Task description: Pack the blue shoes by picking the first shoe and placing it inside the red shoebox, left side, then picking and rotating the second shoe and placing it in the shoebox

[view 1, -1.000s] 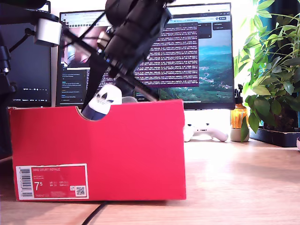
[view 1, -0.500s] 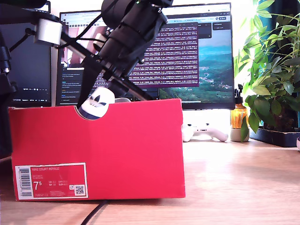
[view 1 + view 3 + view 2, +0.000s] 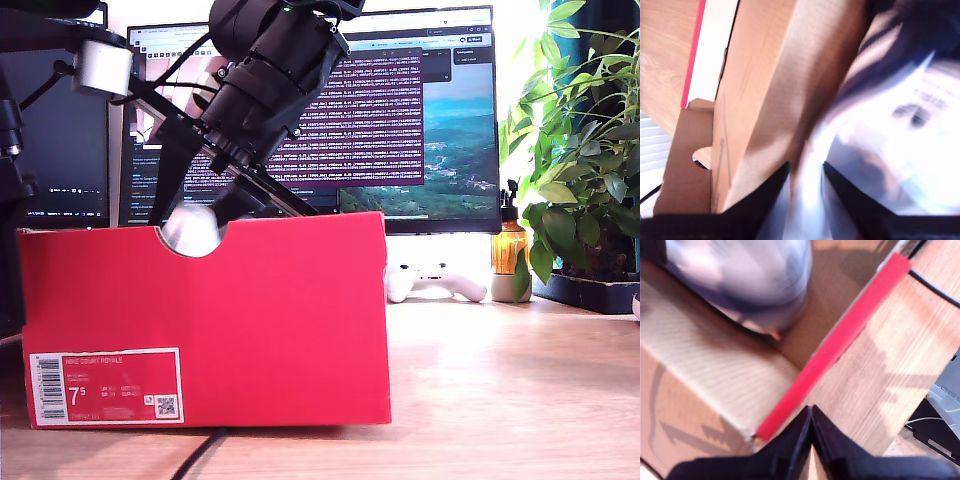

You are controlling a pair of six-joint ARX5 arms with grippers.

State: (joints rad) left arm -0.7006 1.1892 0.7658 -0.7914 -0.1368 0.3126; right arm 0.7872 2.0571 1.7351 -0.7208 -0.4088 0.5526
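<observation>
On the red shoebox (image 3: 250,320), a white label (image 3: 103,385) reads "7.5".

An office desk used as a robot test bench.
Behind the arm: code-filled monitor (image 3: 400,110), game controller (image 3: 435,280), potted plant (image 3: 580,150), wooden desktop (image 3: 500,400).

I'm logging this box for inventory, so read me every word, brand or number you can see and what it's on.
"7.5", the 5 small and raised: white label on the red shoebox.
"NIKE COURT ROYALE": the label's top line, barely legible.
Barcode, QR code and small print on the label: too small to read.
Monitor text: too small.
Print on the shoe in the second wrist view: blurred.
</observation>
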